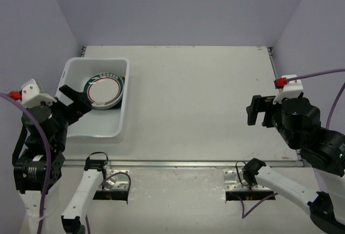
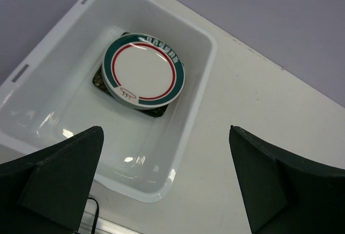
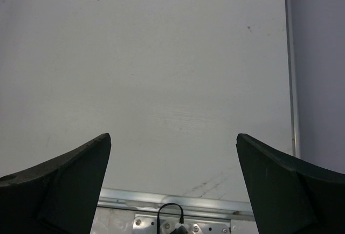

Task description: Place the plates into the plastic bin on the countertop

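The white plastic bin [image 1: 119, 68] stands at the left of the white countertop [image 1: 199, 104]. Inside it lies a stack of plates; the top one [image 1: 105, 90] is round and white with a teal rim and a red ring. In the left wrist view this plate [image 2: 143, 70] rests on a black square plate [image 2: 152, 110] whose edge peeks out beneath, inside the bin [image 2: 207, 72]. My left gripper [image 1: 74, 101] is open and empty above the bin's near left part; it also shows in the left wrist view [image 2: 166, 131]. My right gripper [image 1: 259, 110] is open and empty at the right; it also shows in its wrist view [image 3: 173, 137].
A metal rail [image 1: 178, 164] runs along the countertop's near edge, also in the right wrist view [image 3: 178, 199]. Another rail [image 3: 291, 67] runs along the right edge. Lilac walls close the left, back and right sides.
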Motion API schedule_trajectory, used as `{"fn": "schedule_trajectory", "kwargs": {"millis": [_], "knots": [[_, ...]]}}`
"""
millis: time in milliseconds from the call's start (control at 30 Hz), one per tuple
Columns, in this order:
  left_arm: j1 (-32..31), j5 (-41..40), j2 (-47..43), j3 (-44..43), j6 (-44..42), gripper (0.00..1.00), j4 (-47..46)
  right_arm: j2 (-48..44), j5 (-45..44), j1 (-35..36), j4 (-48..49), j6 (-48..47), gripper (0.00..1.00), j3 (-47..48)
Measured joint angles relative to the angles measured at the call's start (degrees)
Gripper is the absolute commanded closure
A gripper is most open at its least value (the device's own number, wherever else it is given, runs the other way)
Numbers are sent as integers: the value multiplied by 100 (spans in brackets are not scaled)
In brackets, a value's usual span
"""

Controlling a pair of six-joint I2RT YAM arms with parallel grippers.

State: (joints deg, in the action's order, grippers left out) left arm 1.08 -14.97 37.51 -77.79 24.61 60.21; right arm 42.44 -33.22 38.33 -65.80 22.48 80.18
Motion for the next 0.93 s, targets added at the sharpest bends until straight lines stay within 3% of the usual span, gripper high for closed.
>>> {"fn": "schedule_trajectory", "kwargs": {"millis": [200, 933], "knots": [[0, -291, -678, 136, -600, 0, -15, -315, -86, 1, -157, 26, 1, -466], [-153, 221, -472, 473, -905, 0, -367, -385, 43, 1, 497, 152, 1, -1052]]}}
